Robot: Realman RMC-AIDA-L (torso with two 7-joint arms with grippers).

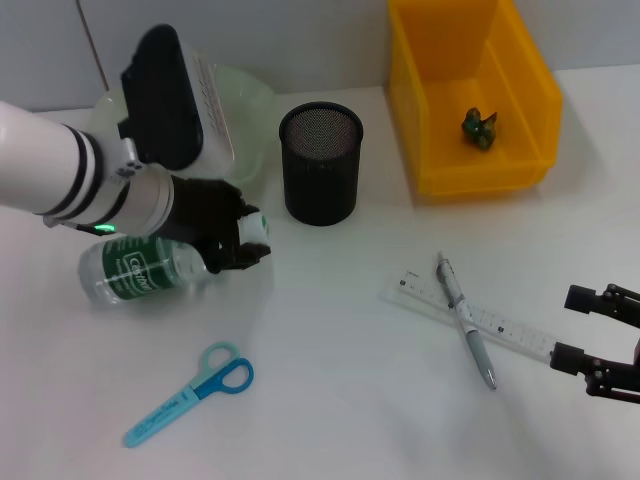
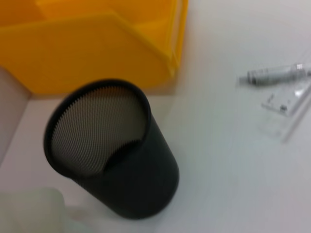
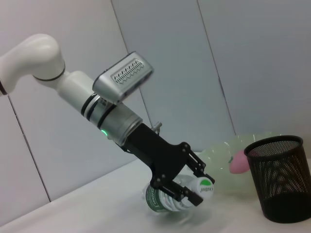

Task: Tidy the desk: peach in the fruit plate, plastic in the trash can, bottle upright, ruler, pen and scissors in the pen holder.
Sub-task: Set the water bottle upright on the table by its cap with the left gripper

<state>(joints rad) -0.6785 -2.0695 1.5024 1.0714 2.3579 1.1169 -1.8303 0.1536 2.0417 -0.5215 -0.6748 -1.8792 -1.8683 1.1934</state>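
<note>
- Gripping the bottle (image 1: 140,270) near its cap end, my left gripper (image 1: 240,240) has its jaws closed around the neck; bottle lies on its side on the table (image 1: 330,400), label facing up, not yet upright
- Right wrist view confirms it: fingers (image 3: 180,191) clamp the white cap end, bottle body low against the table
- Peach (image 3: 239,162) sits in the fruit plate (image 1: 250,95), pink lump visible behind the pen holder (image 1: 320,160), so I count that step done
- Crumpled green scrap (image 1: 479,128) lies inside the yellow bin (image 1: 470,90); I take that as the plastic in the trash can, done
- Pen holder looks empty in the left wrist view, mesh bare inside
- Scissors (image 1: 190,393) lie flat near the front edge of the table, well apart from the holder
- Pen (image 1: 465,320) lies across the ruler (image 1: 480,318), touching it, to the right of the holder
- Right gripper (image 1: 605,340) waits at the right edge near the ruler's end, jaws apart, holding nothing
- Left to do, as I judge: stand the bottle, then three items into the holder
</note>
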